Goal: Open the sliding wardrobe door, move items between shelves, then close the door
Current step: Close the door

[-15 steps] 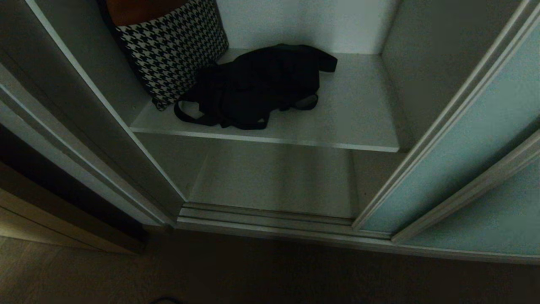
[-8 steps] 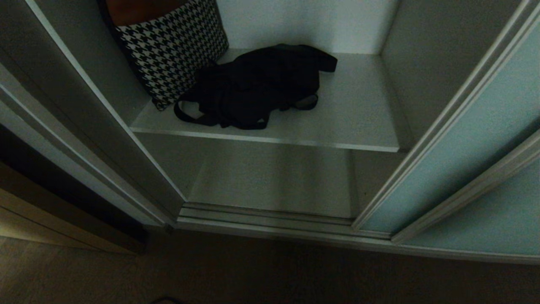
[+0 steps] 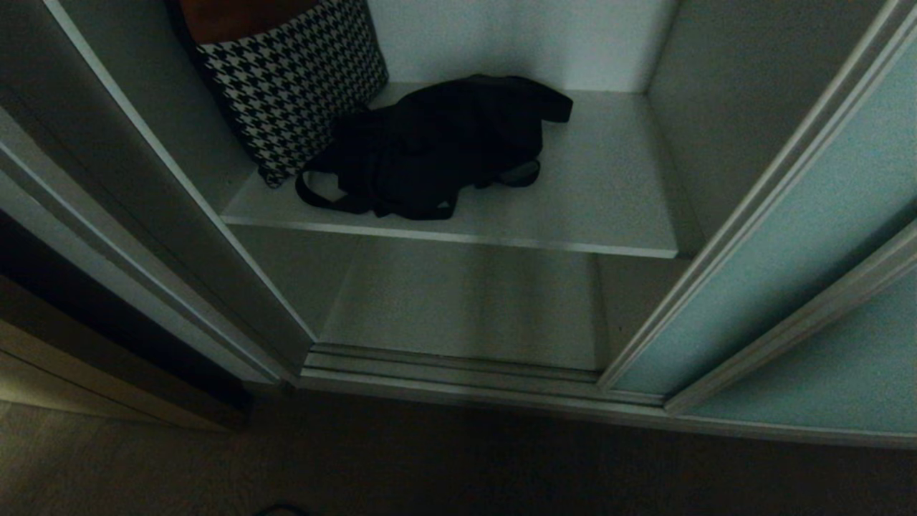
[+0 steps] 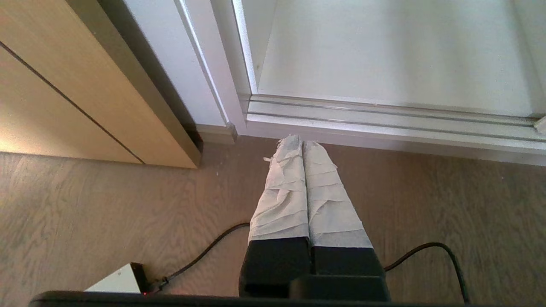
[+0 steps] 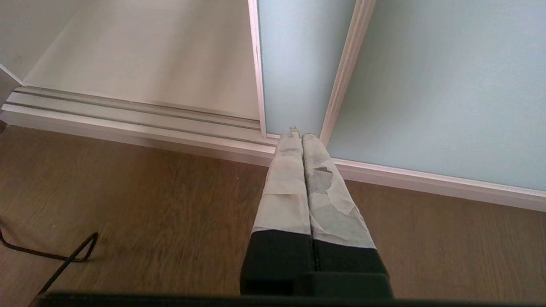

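The sliding wardrobe door (image 3: 774, 265), a frosted pale blue-green panel (image 5: 294, 64), stands slid to the right, leaving the compartment open. On the upper shelf (image 3: 609, 208) lies a floppy black bag (image 3: 437, 147) with its straps hanging near the front edge. Beside it leans a houndstooth-patterned item (image 3: 294, 79). A lower shelf board (image 3: 466, 301) is bare. Neither arm shows in the head view. My left gripper (image 4: 302, 143) hangs shut and empty over the floor before the door track. Low in front of the door's edge, my right gripper (image 5: 300, 135) is shut and empty.
The silver floor track (image 3: 444, 373) runs along the wardrobe's foot. A beige wooden cabinet front (image 4: 64, 94) stands to the left. Black cables (image 4: 204, 251) and a small white box (image 4: 115, 279) lie on the wooden floor.
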Controlling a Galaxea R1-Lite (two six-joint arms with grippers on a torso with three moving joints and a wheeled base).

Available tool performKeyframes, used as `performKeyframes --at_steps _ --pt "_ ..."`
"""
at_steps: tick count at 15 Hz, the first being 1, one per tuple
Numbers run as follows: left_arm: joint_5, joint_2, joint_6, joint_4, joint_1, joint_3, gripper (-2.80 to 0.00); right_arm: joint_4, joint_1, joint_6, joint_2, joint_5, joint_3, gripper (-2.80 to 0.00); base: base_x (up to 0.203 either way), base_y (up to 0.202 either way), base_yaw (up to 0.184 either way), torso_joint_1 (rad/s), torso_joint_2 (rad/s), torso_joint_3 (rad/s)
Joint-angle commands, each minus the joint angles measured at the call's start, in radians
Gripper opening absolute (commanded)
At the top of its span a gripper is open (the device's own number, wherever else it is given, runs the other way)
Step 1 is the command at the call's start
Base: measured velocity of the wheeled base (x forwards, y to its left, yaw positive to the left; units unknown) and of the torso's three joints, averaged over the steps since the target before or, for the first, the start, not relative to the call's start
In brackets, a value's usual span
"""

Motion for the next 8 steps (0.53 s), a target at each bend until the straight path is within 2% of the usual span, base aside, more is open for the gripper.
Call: performKeyframes --at_steps 1,8 --pt "0.001 0.001 0.004 0.002 0.0 0.0 -2.8 0.0 0.0 0.0 -0.001 0.001 0.0 -2.8 0.0 0.0 0.0 0.0 0.0 0.0" --pt "-0.002 0.0 0.008 0.0 0.0 0.0 -2.8 0.0 0.0 0.0 0.0 0.001 0.0 -2.8 0.0 0.0 0.0 0.0 0.0 0.0"
